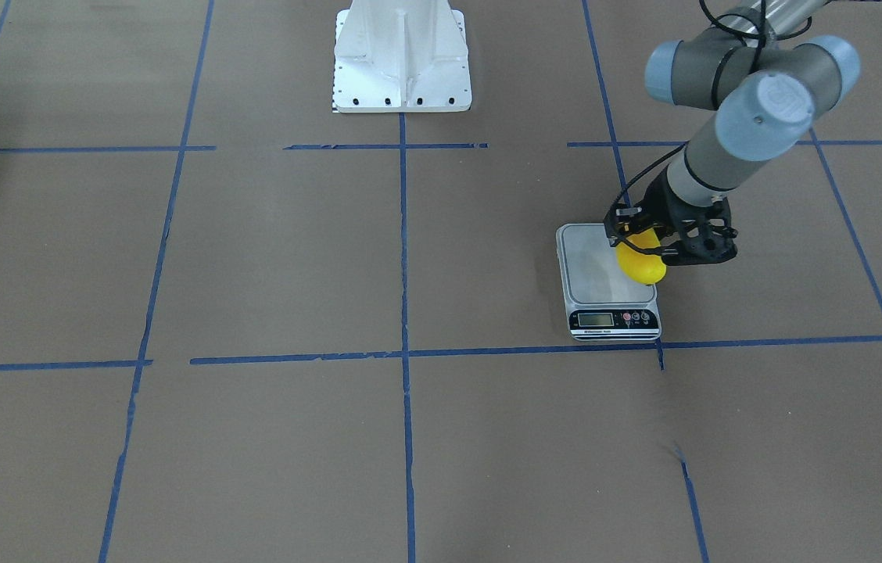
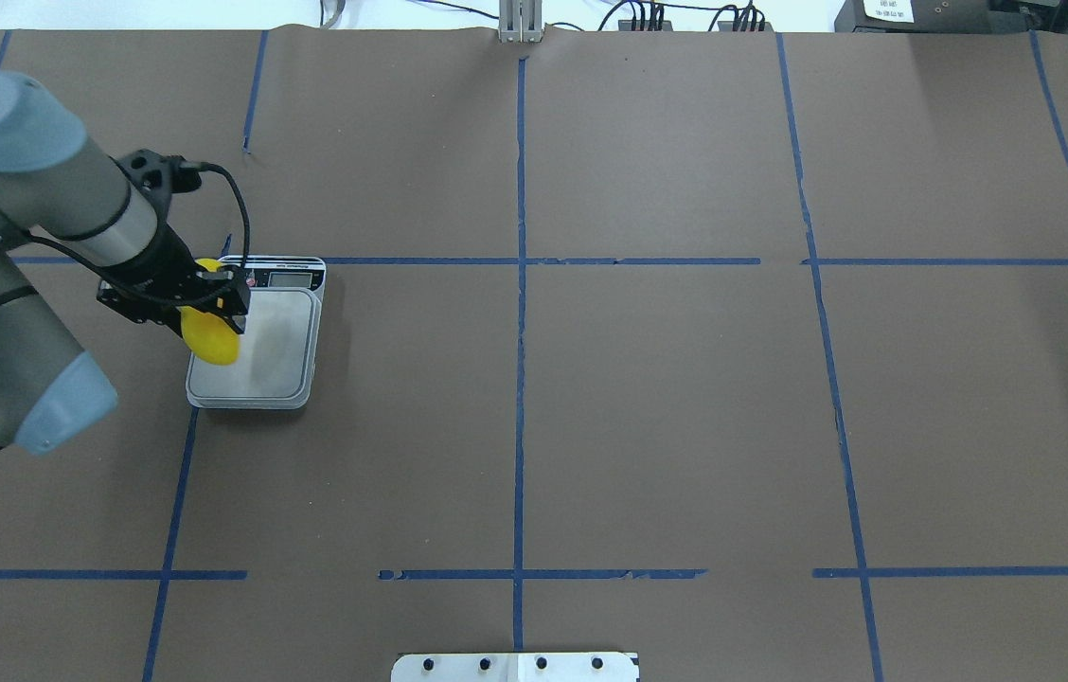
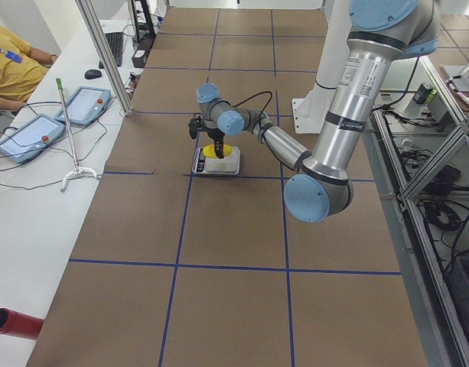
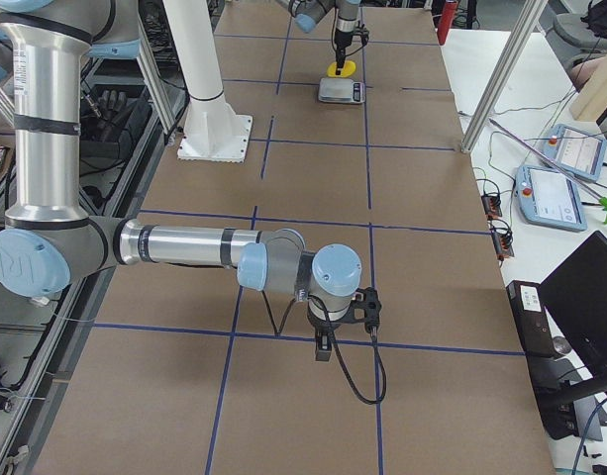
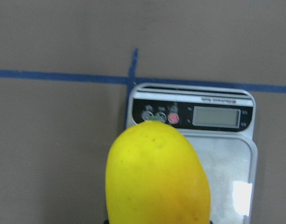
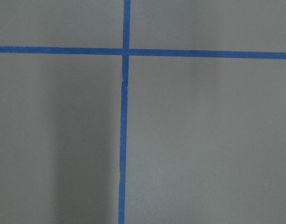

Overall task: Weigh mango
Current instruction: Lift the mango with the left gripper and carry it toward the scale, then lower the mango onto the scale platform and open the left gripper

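Clamping the mango [image 2: 210, 338], the left gripper [image 2: 217, 305] hangs over the scale [image 2: 280, 374], at the platform's 9 o'clock edge in the overhead view, with the display at 12 o'clock. Whether the fruit touches the platform is unclear. The right gripper [image 4: 323, 341] points down at the brown table [image 2: 667, 398], well apart; I cannot tell how wide it stands.

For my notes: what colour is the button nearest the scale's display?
That button is red, best seen in the left wrist view.

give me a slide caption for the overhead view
Left gripper holding the mango at the edge of the scale.
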